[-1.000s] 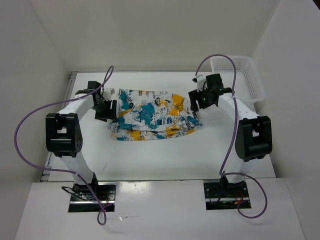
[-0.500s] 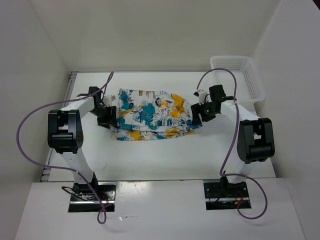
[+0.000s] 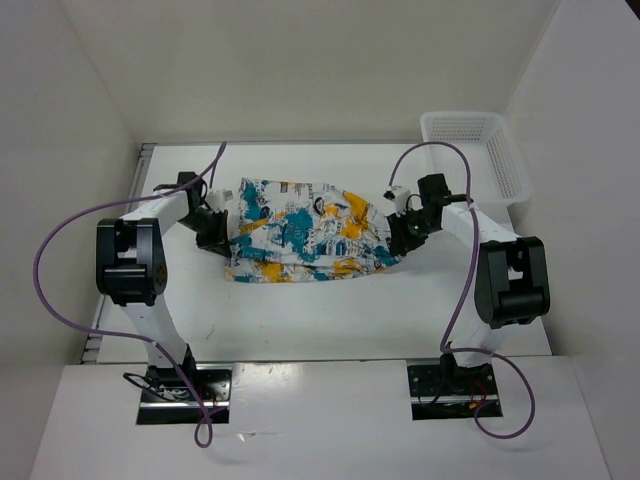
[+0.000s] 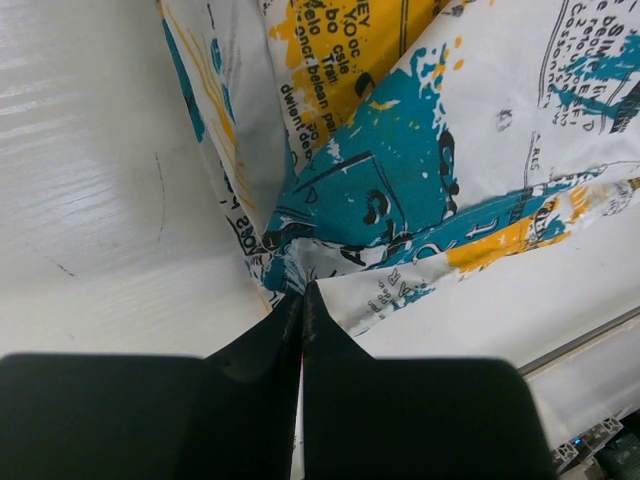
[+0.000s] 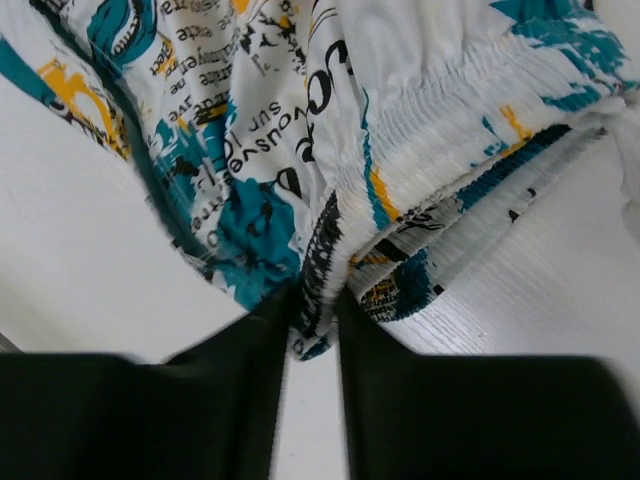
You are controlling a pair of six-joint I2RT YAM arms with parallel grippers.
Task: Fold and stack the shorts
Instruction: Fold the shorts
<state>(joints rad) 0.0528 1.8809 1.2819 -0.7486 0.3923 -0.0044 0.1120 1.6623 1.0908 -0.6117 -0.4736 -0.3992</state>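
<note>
The shorts (image 3: 305, 235) lie spread across the middle of the table, white with teal, orange and black print. My left gripper (image 3: 224, 238) is at their left edge. In the left wrist view its black fingers meet at the tips (image 4: 302, 292), and the fabric (image 4: 400, 170) puckers into them, so it is shut on the cloth's edge. My right gripper (image 3: 397, 243) is at the right edge. In the right wrist view the ribbed elastic waistband (image 5: 330, 250) is pinched between its fingers (image 5: 315, 300).
A white mesh basket (image 3: 475, 150) stands at the back right of the table, just beyond the right arm. Purple cables loop above both arms. White walls enclose the table on the left, the back and the right.
Both grippers have gone from open to shut on the shorts' edges. Both came slightly toward the near side, and the cloth's side edges have drawn in a little.
</note>
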